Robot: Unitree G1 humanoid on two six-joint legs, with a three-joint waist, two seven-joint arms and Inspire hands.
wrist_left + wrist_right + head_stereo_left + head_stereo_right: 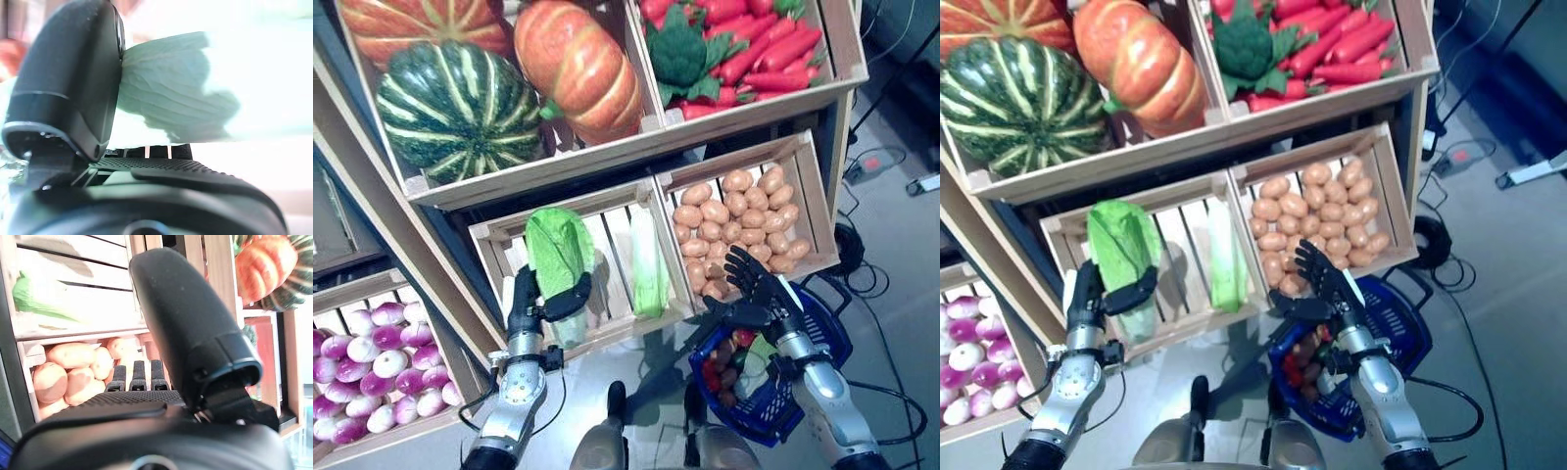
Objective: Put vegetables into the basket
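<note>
A green napa cabbage [558,250] lies in the slatted lower crate [617,220]. My left hand [530,305] is at its lower end, with the fingers up along its left side and the thumb [73,83] pressed across the leaf [166,93]. A second, paler cabbage [648,262] lies to the right in the same crate. My right hand [756,292] is open with spread fingers and holds nothing. It hovers at the front edge of the potato crate [808,186], just above the blue basket [832,338], which holds several vegetables.
Potatoes [734,220] fill the right lower crate. The upper shelf holds a striped green pumpkin [455,108], an orange pumpkin [578,69], broccoli [677,49] and red carrots [764,49]. A crate of purple-white turnips [372,367] stands at the lower left.
</note>
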